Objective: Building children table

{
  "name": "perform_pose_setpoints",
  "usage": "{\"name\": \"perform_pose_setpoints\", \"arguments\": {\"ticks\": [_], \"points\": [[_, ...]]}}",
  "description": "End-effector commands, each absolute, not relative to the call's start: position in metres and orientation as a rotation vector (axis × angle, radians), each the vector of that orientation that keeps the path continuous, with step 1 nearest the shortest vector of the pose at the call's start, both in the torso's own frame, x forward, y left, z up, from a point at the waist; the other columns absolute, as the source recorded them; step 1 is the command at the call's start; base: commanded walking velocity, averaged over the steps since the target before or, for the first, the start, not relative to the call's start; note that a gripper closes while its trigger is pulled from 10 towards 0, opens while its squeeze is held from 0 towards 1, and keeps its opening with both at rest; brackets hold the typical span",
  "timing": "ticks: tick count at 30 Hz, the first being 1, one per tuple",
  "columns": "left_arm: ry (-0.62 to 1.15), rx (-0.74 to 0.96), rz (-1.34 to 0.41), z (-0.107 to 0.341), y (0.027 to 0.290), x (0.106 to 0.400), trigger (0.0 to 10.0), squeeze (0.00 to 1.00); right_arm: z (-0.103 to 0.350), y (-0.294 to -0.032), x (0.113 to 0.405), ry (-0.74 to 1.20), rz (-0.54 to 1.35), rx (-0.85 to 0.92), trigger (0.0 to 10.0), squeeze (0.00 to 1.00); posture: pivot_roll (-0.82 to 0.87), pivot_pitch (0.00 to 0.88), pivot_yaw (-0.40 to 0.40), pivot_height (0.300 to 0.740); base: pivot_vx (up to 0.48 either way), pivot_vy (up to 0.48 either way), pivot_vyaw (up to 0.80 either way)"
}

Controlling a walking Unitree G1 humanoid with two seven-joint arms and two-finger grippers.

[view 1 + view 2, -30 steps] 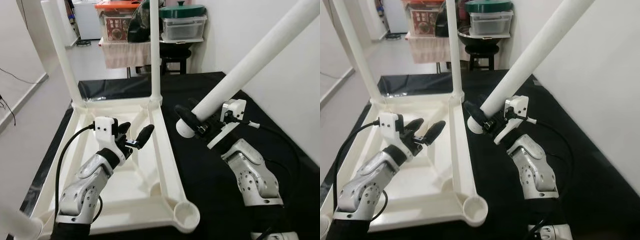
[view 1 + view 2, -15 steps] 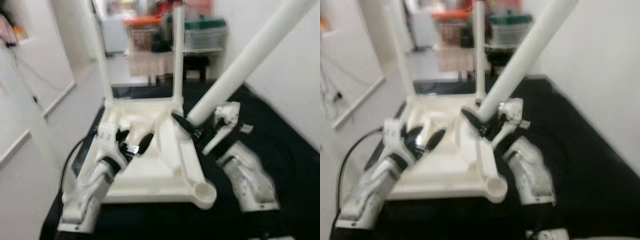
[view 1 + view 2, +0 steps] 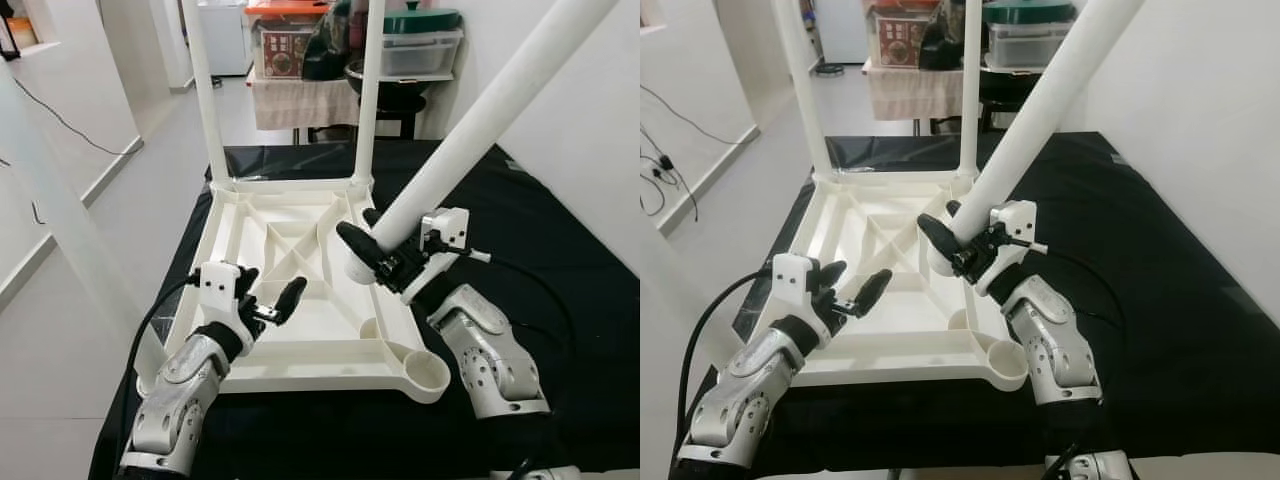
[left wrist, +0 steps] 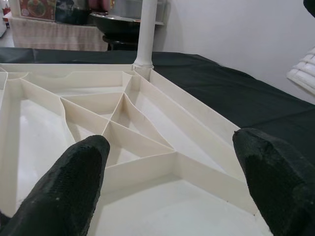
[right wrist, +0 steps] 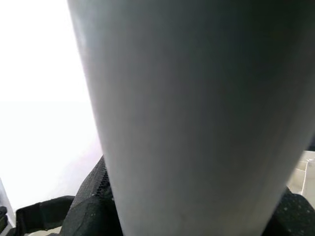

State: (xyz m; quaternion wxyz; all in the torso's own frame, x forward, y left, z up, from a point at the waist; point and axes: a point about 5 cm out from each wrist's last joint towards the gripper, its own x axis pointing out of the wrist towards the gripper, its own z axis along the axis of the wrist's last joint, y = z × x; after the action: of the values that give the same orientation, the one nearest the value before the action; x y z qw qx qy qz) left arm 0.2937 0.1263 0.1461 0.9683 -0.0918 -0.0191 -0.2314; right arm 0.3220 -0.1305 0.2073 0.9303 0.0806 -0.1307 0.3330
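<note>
White table leg in right gripper above upturned tabletop

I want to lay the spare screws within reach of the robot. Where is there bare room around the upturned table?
The black cloth right of the upturned table top, toward the white wall, lies bare. Crowded: the near right corner, where the right gripper holds the loose leg off to the side of the empty socket, and the near left, where the left gripper hovers open.

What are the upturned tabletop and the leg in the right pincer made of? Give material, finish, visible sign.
Tabletop: apparently molded plastic, cream, slight sheen; thin ribs brace its underside.
Leg in the right pincer: likely the same plastic, smooth matte white tube; hollowness can't be told.
</note>
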Motion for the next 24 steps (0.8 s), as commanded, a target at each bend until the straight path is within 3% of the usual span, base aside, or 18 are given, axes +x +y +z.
{"name": "perform_pose_setpoints", "arguments": {"ticks": [1,24], "points": [[-0.034,-0.174,-0.462,0.142,0.129,0.293,10.0,0.00,0.211,-0.127,0.323,-0.284,0.692,0.155,10.0,0.00,-0.01,0.000,-0.001,0.740,0.000,0.000,0.00],[-0.080,-0.241,-0.560,0.149,0.117,0.295,10.0,0.00,0.221,-0.126,0.330,-0.316,0.683,0.111,10.0,0.00,-0.03,0.000,0.018,0.740,0.000,0.000,0.00]]}}
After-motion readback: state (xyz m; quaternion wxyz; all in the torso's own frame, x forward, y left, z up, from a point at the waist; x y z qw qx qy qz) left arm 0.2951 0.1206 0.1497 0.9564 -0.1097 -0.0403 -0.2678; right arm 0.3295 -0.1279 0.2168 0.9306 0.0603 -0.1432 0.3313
